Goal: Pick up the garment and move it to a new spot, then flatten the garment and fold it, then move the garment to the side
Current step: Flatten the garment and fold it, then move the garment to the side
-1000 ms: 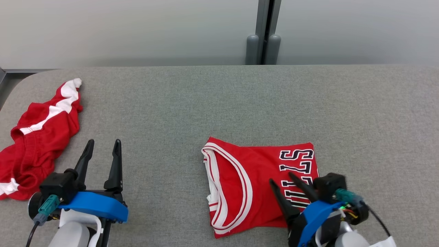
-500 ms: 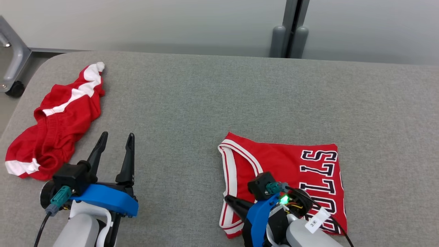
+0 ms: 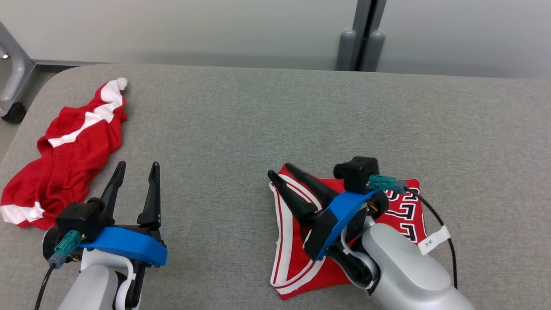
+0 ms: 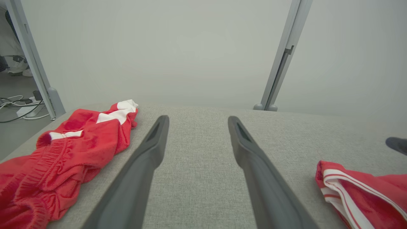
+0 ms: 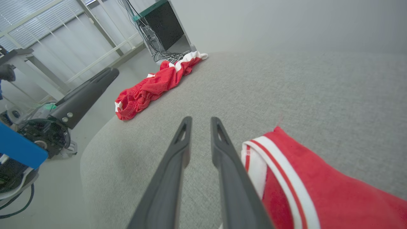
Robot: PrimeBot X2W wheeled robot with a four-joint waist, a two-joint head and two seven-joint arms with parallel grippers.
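Observation:
The garment point(image 3: 292, 258) is a folded red jersey with white trim and black-and-white letters, lying at the near middle-right of the grey table point(image 3: 258, 120). My right gripper point(image 3: 280, 171) lies across it, fingers pointing at its far-left corner, tips just past the trim. In the right wrist view that gripper point(image 5: 201, 120) shows a narrow gap with nothing in it, the jersey point(image 5: 302, 178) beside its right finger. My left gripper point(image 3: 136, 168) stands wide open and empty over bare table. From the left wrist, its fingers point(image 4: 197, 121) frame bare cloth, with the jersey point(image 4: 365, 197) at lower right.
Crumpled red shorts with white stripes point(image 3: 64, 168) lie near the table's rounded left edge, left of my left gripper. A grey frame leg on a castor point(image 3: 13, 86) stands off that corner. A partition post point(image 3: 359, 47) rises behind the far edge.
The head camera shifted. My right gripper swung from the jersey's near-right corner to its near-left edge, then up across it to the far-left corner. The jersey still looks flat. The left arm stayed put.

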